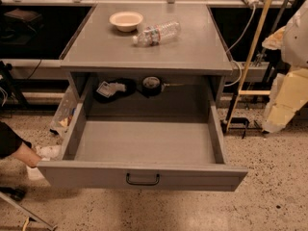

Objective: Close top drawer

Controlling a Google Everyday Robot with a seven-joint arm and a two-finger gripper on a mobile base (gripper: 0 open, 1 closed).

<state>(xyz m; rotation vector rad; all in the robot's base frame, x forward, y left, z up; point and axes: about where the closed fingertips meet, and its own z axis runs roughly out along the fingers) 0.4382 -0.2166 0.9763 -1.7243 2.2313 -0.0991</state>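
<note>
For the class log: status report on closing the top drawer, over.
Gripper far right, off the drawer. Top drawer pulled wide open. Person's foot by its left front corner.

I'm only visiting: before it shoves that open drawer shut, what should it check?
1. Top drawer pulled out, inside bare at the front: ok.
2. Person's foot by its front left corner: not ok.
3. Gripper at right edge, apart from drawer and handle: not ok.
4. Clutter in the back of the drawer, may block travel: cannot tell.
5. Bowl and bottle on top, back from edge: ok.
</note>
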